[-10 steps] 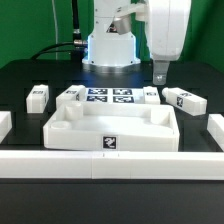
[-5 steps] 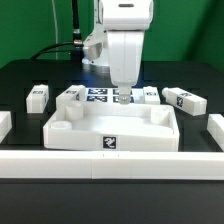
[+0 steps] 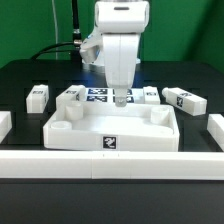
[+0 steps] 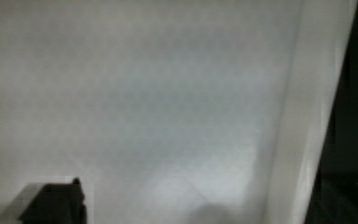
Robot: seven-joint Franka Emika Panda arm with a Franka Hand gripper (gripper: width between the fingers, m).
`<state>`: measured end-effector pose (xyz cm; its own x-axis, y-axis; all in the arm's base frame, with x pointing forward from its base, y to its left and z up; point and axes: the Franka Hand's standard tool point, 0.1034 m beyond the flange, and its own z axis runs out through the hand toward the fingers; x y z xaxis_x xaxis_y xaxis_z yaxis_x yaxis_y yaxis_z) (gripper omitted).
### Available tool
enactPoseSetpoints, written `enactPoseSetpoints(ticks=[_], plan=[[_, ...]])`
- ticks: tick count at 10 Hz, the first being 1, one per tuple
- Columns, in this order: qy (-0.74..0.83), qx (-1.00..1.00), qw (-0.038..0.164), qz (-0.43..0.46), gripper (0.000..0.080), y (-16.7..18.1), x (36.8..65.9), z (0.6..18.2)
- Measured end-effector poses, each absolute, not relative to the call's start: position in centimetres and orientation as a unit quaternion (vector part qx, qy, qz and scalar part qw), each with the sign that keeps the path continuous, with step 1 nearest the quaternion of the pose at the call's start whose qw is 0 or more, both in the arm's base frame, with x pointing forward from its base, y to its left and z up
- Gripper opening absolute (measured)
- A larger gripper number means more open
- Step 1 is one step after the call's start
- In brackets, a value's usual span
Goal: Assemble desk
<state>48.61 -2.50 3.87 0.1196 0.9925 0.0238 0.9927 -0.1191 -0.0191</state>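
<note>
On the exterior view's left, the far-left leg and the second leg lie loose on the black worktop, neither one fitted. At centre, the desk slab sits sockets-up just behind the long low rail. The marker board lies beyond the slab's far wall.

A second ago the arm hung over the right-hand parts. It has since swung across to centre and now holds the tool low over the slab's far edge, near the marker board. The tool is open, and nothing shows in it. The wrist view is almost all blank white surface.

To the right, the third leg and the fourth leg lie unclaimed. With all four sockets bare, assembly looks barely begun, and the crossing hints at a reach toward the slab or a left-hand leg.
</note>
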Motion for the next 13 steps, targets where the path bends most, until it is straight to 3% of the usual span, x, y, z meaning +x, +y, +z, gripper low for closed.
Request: enactPoseSetpoints(ticks=[4,7,9,10,11,12,13], plan=[[-0.651,-0.759,0.030,0.003,0.0649,-4.8,46.2,0.7],[-0.646,-0.763,0.030,0.002,0.0649,-5.4,46.4,0.6],[-0.646,-0.763,0.031,0.003,0.0392,-5.4,46.3,0.5],[-0.646,-0.763,0.031,0.004,0.0392,-5.4,46.3,0.5],[-0.646,-0.763,0.032,0.004,0.0192,-5.4,46.2,0.5],[-0.646,-0.763,0.032,0.004,0.0071,-5.3,46.2,0.5],[-0.646,-0.763,0.031,0.003,0.0071,-5.4,46.3,0.5]])
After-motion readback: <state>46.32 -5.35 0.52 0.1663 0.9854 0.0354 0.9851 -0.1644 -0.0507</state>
